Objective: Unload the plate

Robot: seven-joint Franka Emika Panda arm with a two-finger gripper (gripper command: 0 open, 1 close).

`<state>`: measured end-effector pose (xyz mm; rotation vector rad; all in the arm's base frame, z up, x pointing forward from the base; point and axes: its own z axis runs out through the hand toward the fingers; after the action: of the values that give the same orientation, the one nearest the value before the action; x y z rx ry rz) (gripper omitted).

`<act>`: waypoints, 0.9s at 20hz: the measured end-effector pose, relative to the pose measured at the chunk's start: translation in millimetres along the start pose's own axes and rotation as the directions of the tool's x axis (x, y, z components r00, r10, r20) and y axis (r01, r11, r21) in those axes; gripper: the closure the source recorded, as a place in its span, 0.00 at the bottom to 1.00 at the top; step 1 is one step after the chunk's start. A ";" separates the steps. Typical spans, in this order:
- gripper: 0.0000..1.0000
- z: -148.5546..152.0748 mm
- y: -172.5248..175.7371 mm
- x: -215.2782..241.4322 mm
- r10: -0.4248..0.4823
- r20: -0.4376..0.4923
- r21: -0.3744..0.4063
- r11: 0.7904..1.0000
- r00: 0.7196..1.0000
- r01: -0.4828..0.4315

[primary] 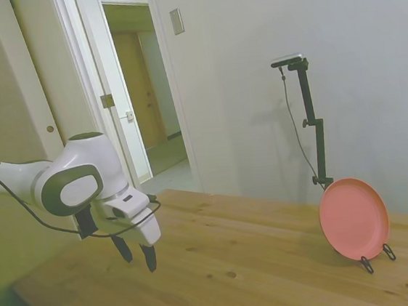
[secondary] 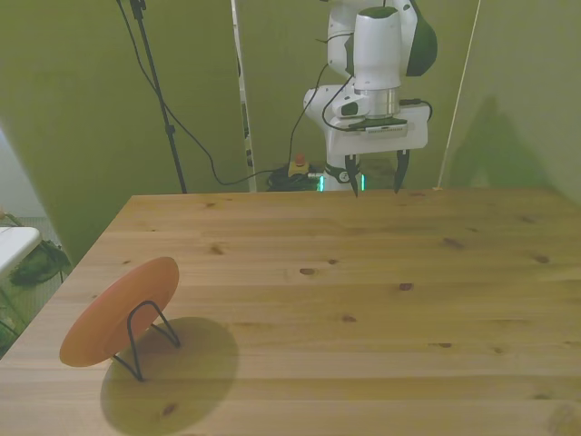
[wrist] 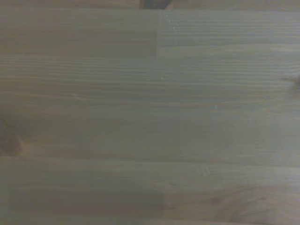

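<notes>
The gripper (secondary: 374,184) hangs released, fingers apart, holding nothing. Well apart from it, diagonally across the table (secondary: 381,300), the plate (secondary: 118,312) leans tilted in a wire stand (secondary: 150,336). It looks light, stiff, probably slick; pinch its upper rim.

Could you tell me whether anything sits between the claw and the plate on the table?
Nothing visible does. The claw, open, hangs over the table by its far edge, and only bare wood lies between it and the plate, which leans tilted on its wire stand at the front view's left.
</notes>
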<state>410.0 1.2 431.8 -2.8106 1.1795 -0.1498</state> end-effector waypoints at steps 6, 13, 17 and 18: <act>0.00 -12.1 20.2 36.5 0.072 -0.094 0.000 0.997 0.993 -0.073; 0.00 -61.0 47.3 140.5 0.199 -0.269 0.041 0.980 0.942 -0.195; 0.00 -89.2 57.8 209.0 0.254 -0.358 0.052 0.966 0.898 -0.253; 0.00 -94.4 61.2 225.8 0.266 -0.376 0.053 0.963 0.888 -0.266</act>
<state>512.4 -207.2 530.5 -2.6539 1.6264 -0.7000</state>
